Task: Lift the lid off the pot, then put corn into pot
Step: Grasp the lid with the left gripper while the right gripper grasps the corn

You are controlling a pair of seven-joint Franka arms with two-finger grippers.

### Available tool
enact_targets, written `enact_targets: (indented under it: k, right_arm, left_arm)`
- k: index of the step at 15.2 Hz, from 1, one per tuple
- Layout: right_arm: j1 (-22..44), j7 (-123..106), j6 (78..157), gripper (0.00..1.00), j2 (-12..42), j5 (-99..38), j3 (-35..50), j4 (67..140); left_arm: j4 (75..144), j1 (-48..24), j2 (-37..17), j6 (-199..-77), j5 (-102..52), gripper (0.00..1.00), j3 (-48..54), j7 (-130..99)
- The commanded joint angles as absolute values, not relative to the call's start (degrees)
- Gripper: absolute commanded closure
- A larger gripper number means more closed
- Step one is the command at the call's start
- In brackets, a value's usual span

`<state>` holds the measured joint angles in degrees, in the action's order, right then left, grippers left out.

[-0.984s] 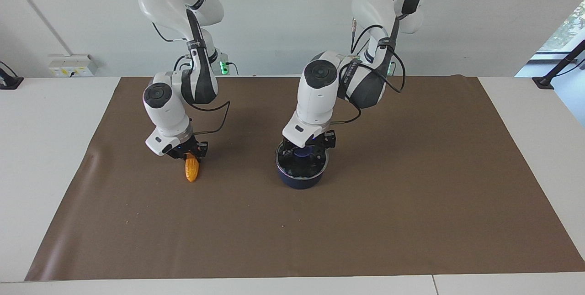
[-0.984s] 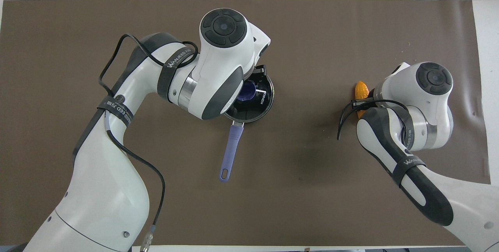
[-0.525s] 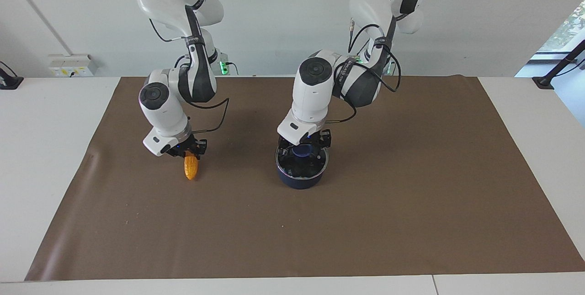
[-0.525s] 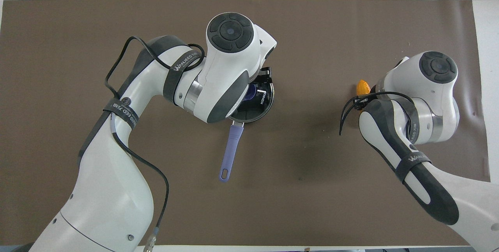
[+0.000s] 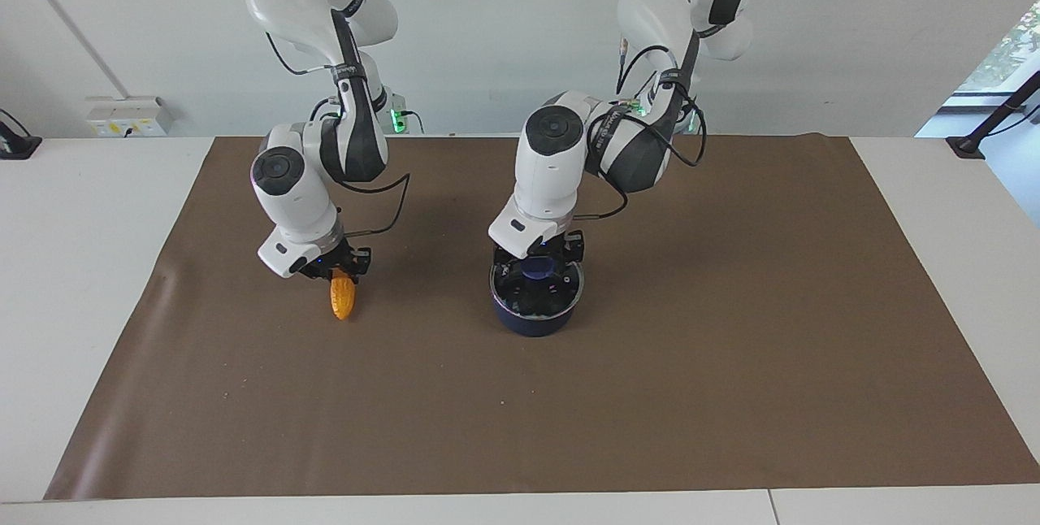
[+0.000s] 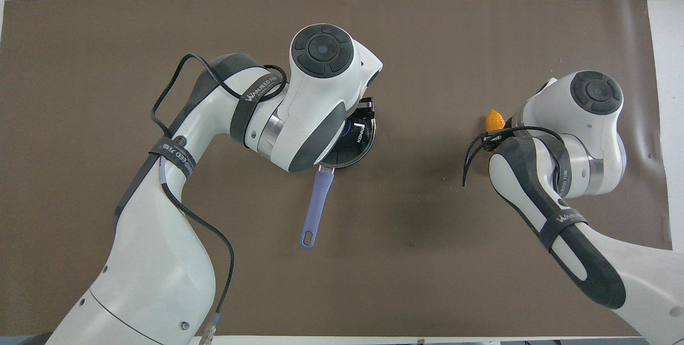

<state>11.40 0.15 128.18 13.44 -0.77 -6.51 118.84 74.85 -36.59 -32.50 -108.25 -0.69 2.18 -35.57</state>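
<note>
Brown mat [image 5: 731,362]: right pincer [image 5: 340,269] clasping corn [image 5: 342,297]; left pincer [image 5: 540,261] over lid [image 5: 538,285], grip unclear.

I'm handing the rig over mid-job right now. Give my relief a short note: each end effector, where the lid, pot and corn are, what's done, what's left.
Left end effector: down on the blue knob of the lid; grip state unclear.
Right end effector: shut on the corn, held above the brown mat toward the right arm's end of the table.
Pot: mid-mat, handle pointing toward the robots, lid on it.
Done: corn picked up.
Left: lift the lid off and put the corn into the pot.
</note>
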Motion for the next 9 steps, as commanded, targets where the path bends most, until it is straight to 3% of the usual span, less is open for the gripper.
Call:
enact_targets:
  k: [1,3,4,9]
  right_arm:
    - [11.34,0.79,127.44,1.0,13.97,-0.79,-6.33,118.04]
    - [11.43,0.88,127.53,1.0,13.97,-0.79,-6.33,118.04]
    - [11.43,0.88,127.53,1.0,13.97,-0.79,-6.33,118.04]
    - [11.51,0.88,127.62,1.0,13.97,-0.79,-6.33,118.04]
  left_arm:
    - [75.59,-37.35,-32.34,-108.99,0.53,0.55,1.49,-35.51]
    - [75.59,-37.35,-32.26,-108.55,0.62,0.77,1.41,-35.51]
    - [75.59,-37.35,-32.26,-108.37,0.53,0.96,1.41,-35.51]
    - [74.97,-37.0,-30.77,-105.31,-0.26,1.0,1.23,-35.6]
